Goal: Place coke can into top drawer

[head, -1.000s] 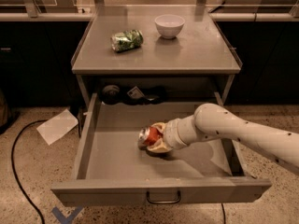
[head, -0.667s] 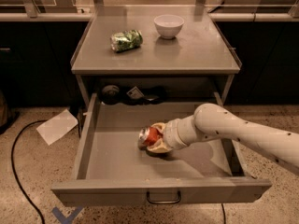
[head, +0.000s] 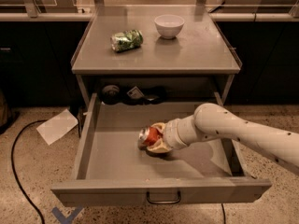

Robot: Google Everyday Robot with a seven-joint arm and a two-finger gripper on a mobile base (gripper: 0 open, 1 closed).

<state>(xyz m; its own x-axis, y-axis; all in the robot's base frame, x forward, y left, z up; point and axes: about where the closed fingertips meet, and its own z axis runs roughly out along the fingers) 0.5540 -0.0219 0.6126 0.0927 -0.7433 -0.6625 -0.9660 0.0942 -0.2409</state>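
Nearest, the top drawer (head: 117, 192) stands pulled fully out, its flat front panel and dark handle (head: 163, 199) facing the camera. Just behind the panel lies bare grey floor. Above the middle of that floor the gripper (head: 157, 140) is letting go of the coke can (head: 148, 135), its pale fingers (head: 160, 148) still around the red body. The can lies on its side. Its long axis runs roughly left to right, in line with the forearm (head: 233, 129), and 1 silver end points toward the drawer's left wall. It sits very low, but whether it touches the floor cannot be told.

The likely next move is a full release and a lift-out. Open floor surrounds the can on all sides, and both side walls and the front panel are well apart from it. The tabletop's edge overhangs only the rear. Farther back, dark clutter (head: 111, 93) sits at the drawer's rear edge. Beyond, on the tabletop, rest 1 green can (head: 126, 40) and 1 white bowl (head: 169, 25).
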